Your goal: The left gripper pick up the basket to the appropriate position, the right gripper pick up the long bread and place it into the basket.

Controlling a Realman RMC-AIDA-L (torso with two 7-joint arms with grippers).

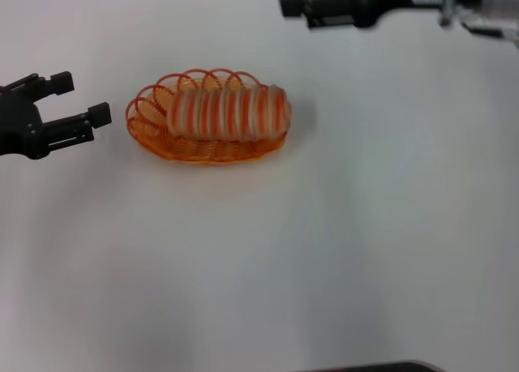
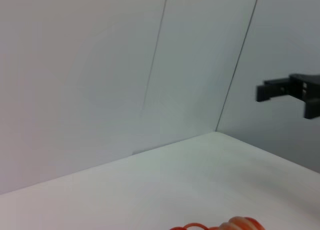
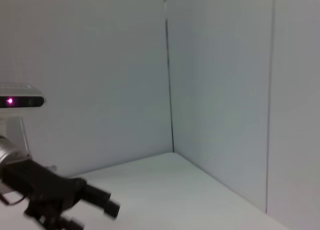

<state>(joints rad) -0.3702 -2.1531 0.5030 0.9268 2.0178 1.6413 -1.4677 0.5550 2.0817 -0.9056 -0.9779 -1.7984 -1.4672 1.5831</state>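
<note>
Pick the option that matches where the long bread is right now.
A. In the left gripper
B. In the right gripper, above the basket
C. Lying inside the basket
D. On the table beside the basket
C. The long bread lies inside the basket, with the left gripper and right gripper both apart from it and holding nothing.

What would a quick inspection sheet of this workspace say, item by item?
Surface: plain white table, nothing spilled.
Job's things: long bread lies lengthwise inside the orange basket, which sits on the table.
Clutter: nothing seen.
Grippers: left gripper open, empty, beside the basket's left end, not touching it. Right gripper raised at the back, just right of centre, away from the basket; holds nothing that shows.
Cables: a thin one near the right arm's wrist.
Surroundings: bare white walls meeting at a corner behind the table.
</note>
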